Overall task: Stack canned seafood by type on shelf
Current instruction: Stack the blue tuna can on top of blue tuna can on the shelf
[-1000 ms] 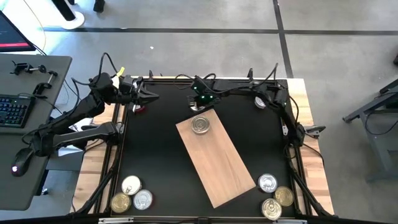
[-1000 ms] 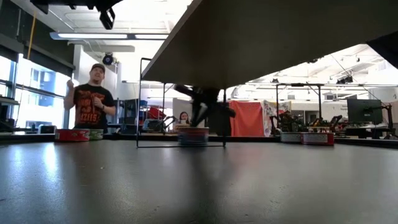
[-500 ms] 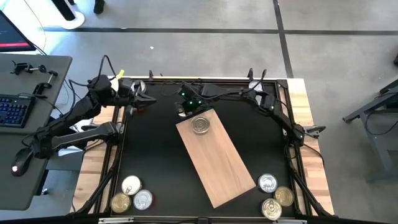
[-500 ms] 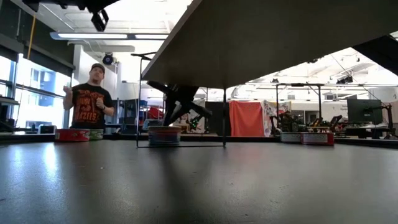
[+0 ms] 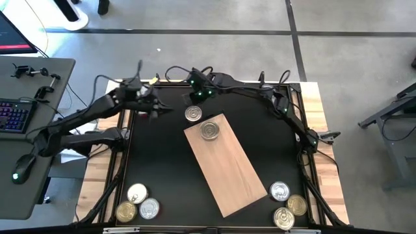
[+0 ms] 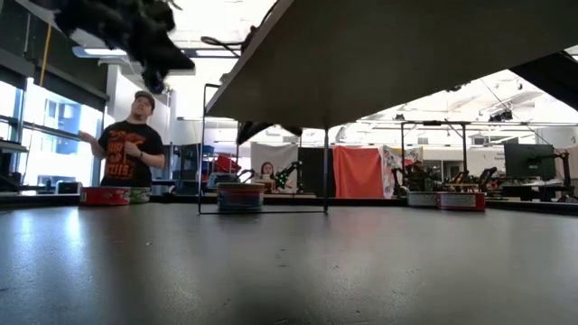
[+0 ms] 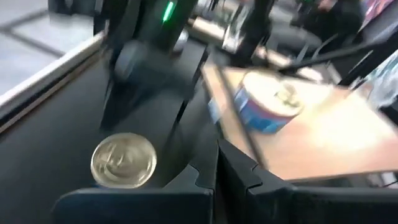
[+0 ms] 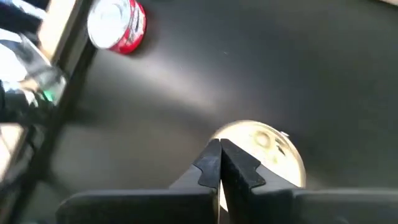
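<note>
Since the earlier frame, the left hand has swung out over the desk's far left part, its fingers clenched on nothing, while the right hand has drawn back toward the far edge, also clenched and empty, leaving a gold-lidded can alone on the black surface just beside the shelf's far end. Left to right, three cans sit at the near left corner, one can rests on the shelf, and three cans cluster at the near right corner
</note>
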`<state>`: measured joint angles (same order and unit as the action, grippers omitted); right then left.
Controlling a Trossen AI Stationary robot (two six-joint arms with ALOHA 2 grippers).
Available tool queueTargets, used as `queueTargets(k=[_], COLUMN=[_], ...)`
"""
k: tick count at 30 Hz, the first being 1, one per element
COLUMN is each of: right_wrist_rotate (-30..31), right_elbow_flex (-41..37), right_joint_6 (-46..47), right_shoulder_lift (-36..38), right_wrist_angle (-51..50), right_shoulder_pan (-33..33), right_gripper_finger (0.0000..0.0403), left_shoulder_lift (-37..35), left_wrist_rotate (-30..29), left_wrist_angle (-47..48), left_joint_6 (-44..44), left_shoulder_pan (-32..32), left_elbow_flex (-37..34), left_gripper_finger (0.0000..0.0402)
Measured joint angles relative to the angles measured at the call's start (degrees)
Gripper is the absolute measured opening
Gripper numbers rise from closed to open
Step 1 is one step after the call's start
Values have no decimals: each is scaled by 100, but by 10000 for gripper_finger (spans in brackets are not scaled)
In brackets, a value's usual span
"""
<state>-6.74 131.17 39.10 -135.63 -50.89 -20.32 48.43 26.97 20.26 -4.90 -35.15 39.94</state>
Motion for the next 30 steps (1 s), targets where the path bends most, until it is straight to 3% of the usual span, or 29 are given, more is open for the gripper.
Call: queueTargets(k=[6,10,16,22,30], right_wrist_rotate=[324,337,-634,-848,-593], right_elbow_flex=[77,-109,-669,-1137,-1484], right_joint_6=[-1088,-1586,-1891,-1673,-712], right_shoulder_lift=[-11,30,116,117,116], right_wrist_angle=[-1356,-1450,-953,-307,75], right_shoulder_pan=[0,-28,-300,-431,-442], right_gripper_finger=[0,0,0,0,0], left_shoulder_lift=[1013,1345,1628,1908,2668], left_wrist_rotate=[-72,-242,-452,-727,-479], left_wrist_angle=[-201,-1253,-2968,-3086,-3140], left_joint_6=[302,-38,-907,-762,484], left_shoulder_pan=[38,43,45,47,-142], left_elbow_flex=[-75,-535,-1239,-1300,-1300], left_gripper_finger=[0,0,0,0,0])
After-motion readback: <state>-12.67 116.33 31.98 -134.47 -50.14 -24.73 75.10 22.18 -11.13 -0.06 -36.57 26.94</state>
